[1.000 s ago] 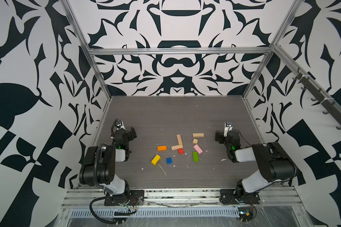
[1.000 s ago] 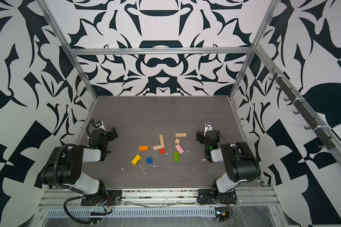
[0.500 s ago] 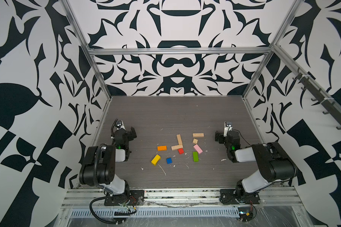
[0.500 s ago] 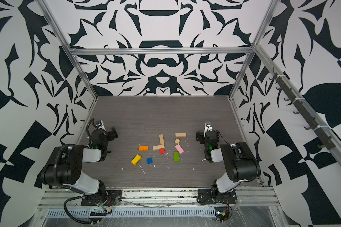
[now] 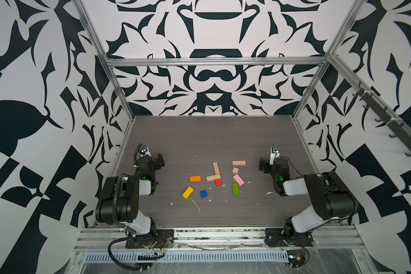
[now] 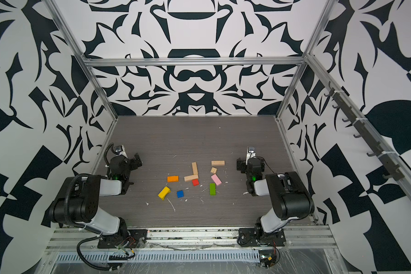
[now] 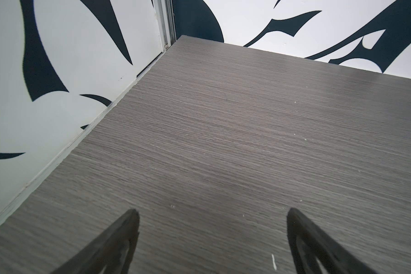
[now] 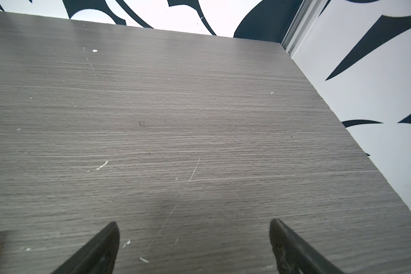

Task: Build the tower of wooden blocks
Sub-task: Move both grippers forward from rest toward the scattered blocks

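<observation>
Lying flat, unstacked on surface (image 5: 199,142): yellow block (image 5: 187,192), blue block (image 5: 203,193), green block (image 5: 235,188) nearest, then orange block (image 5: 195,178), red block (image 5: 218,182), pink block (image 5: 238,179), tan planks (image 5: 215,168), tan cube (image 5: 235,170) farther; flanking them, well apart, left hand (image 7: 212,210) and right hand (image 8: 193,221), both spread wide, empty.

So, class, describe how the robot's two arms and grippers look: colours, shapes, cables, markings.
The left arm and right arm have bulky black joints linked by pale grey segments, each wrist showing a green light. A ribbed black hose runs along the left arm; a thin black wire leaves the right. The left gripper and right gripper have dark, tapering fingers.
</observation>
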You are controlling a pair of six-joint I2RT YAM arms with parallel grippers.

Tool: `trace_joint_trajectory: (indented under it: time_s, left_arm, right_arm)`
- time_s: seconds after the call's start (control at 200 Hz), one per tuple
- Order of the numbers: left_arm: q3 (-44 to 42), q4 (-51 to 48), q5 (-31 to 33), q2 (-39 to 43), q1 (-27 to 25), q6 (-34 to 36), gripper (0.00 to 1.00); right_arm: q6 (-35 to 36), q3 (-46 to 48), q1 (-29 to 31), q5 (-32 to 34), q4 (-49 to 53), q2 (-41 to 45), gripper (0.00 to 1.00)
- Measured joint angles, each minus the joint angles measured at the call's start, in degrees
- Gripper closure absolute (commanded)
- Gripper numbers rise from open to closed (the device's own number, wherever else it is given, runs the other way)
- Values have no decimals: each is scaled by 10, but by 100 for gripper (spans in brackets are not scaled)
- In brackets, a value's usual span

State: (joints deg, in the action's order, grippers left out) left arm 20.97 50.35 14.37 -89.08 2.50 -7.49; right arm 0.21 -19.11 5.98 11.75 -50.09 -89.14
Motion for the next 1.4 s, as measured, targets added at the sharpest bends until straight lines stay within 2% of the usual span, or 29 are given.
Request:
trace_joint_trajectory:
  time_s: [0.16,0.33,0.62,0.72,0.86,1.02,1.24,1.4]
  left_arm:
    - [0,-3,5,3,-4,0,0]
    - [23,-63,59,41,-44,12,1]
    - [160,-270,164,70,-148,12,0]
    - [201,-355,175,75,-185,6,1]
    - [263,-465,153,88,-198,-22,0]
    - [312,-556,95,118,-209,-59,2]
    - [317,-614,-5,140,-236,-118,1]
    - [317,-629,-59,139,-257,-136,1]
  right_arm:
    - [-6,-2,0,7,50,73,0]
    - [-28,-34,0,30,148,132,1]
    - [-100,-124,5,57,369,202,1]
    - [-124,-144,17,59,419,228,0]
    - [-166,-186,42,64,511,242,0]
    - [-181,-229,62,53,581,239,0]
    - [-179,-192,111,22,593,270,0]
    - [-172,-173,139,-10,570,276,1]
